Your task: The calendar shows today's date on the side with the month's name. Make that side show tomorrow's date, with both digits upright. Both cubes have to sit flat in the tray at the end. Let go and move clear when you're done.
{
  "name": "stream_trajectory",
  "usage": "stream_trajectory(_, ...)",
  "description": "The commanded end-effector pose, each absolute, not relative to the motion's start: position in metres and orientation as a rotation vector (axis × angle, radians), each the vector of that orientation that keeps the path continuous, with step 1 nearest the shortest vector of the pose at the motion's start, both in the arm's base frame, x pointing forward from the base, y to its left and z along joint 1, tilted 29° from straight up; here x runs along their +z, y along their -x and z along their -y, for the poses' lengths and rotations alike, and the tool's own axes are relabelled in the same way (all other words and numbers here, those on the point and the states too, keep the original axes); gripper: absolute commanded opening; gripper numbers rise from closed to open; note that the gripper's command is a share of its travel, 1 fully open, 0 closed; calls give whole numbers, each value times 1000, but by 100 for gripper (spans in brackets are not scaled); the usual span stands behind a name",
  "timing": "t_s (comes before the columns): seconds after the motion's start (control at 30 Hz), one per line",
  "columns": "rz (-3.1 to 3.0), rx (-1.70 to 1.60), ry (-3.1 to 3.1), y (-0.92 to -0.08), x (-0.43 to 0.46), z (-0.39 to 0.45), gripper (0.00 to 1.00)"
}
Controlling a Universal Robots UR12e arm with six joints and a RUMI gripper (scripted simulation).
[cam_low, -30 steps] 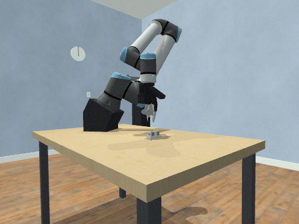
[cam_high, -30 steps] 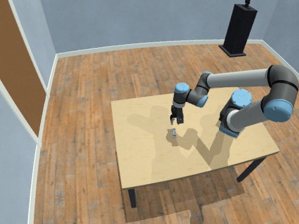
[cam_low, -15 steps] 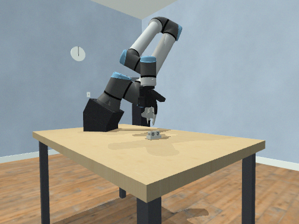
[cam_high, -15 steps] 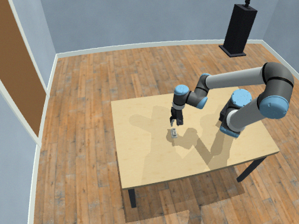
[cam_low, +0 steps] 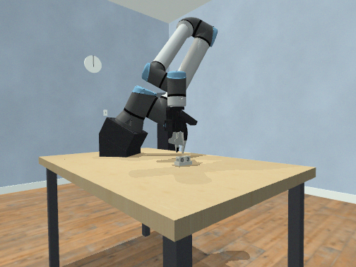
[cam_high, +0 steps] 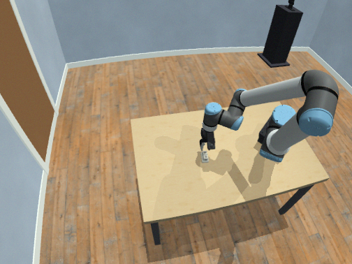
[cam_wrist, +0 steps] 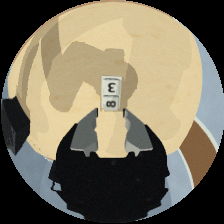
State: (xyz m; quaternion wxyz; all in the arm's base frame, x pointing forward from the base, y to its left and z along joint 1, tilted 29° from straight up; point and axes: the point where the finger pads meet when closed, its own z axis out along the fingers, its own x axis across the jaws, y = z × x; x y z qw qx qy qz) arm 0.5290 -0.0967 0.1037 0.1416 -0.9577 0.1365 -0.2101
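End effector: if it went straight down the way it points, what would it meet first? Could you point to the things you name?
Probably the calendar's cubes [cam_high: 204, 156] [cam_low: 185, 159] [cam_wrist: 111, 95] or the wooden table [cam_high: 167, 195] [cam_low: 169, 198] [cam_wrist: 165, 65] right beside them; depth is hard to judge.

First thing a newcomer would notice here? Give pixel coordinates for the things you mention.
Probably the big grey arm with blue joint caps, bent high over the wooden table [cam_high: 167, 195] [cam_low: 169, 191]. Next, the small pale calendar [cam_high: 204, 156] [cam_low: 183, 162] [cam_wrist: 111, 93] on the tabletop, just below the open tool [cam_high: 206, 147] [cam_low: 180, 151] [cam_wrist: 110, 108], with dark digits on its cubes.

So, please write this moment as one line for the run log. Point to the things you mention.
gripper [cam_high: 205, 148] [cam_low: 180, 152] [cam_wrist: 110, 108]: open, above calendar | cubes [cam_high: 204, 156] [cam_low: 185, 159] [cam_wrist: 111, 94]: both in tray [cam_high: 204, 161] [cam_low: 184, 164] | tops: 3, 8 | contact: none seen
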Motion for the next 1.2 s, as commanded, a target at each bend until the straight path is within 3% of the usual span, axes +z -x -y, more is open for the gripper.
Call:
stream_trajectory(0.0,-394,-608,2765,-532,99,96,29)
stream_trajectory(1.17,-394,-608,2765,-534,96,95,29)
